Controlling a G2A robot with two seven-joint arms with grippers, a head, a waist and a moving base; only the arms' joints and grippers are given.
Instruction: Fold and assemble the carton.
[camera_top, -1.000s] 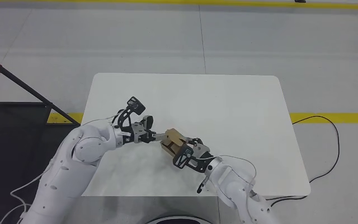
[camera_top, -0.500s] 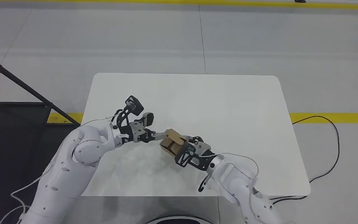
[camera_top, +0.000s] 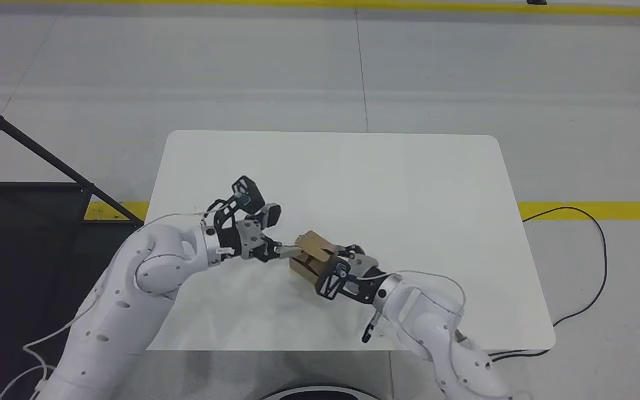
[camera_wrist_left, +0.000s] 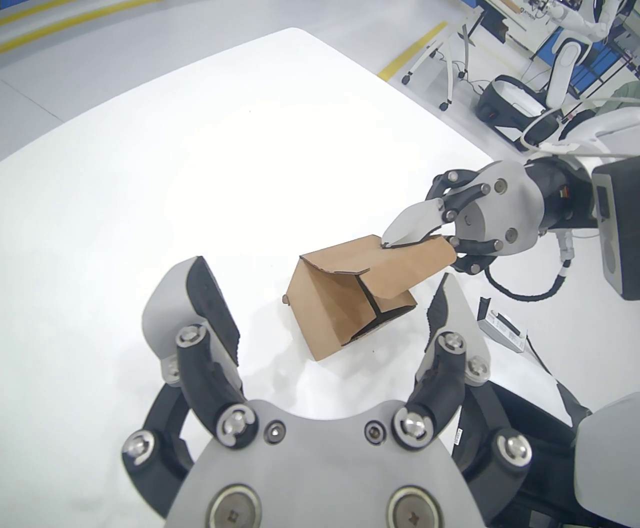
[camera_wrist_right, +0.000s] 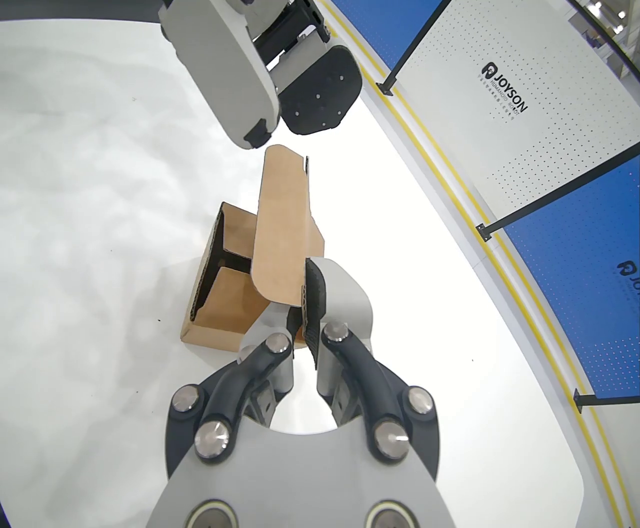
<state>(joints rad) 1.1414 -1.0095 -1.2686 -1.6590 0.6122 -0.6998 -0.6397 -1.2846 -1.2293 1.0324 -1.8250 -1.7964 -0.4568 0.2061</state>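
Observation:
A small brown carton (camera_top: 310, 256) is held up above the white table (camera_top: 420, 190) by my right gripper, near the front middle. One long flap (camera_wrist_right: 280, 225) sticks up from it, and my right gripper (camera_wrist_right: 300, 312) is shut on that flap's end; the same grip shows in the left wrist view (camera_wrist_left: 425, 237). The carton's (camera_wrist_right: 220, 295) open side faces the right wrist camera, with folded inner flaps at its far end. My left gripper (camera_wrist_left: 325, 280) stands open just short of the carton (camera_wrist_left: 340, 300), one finger on each side and not touching it. From above, the left gripper (camera_top: 275, 246) is left of the carton and the right gripper (camera_top: 335, 272) is at its front right.
Wide bare table surface lies behind and to the right of the carton. A black mat (camera_top: 40, 240) and a dark slanted pole (camera_top: 50, 160) are off the table's left edge. A cable (camera_top: 590, 270) trails on the floor at the right.
My left gripper has edged a little to the right, closer to the carton, and its wrist has turned slightly. The right gripper keeps its hold on the flap, shifted very slightly.

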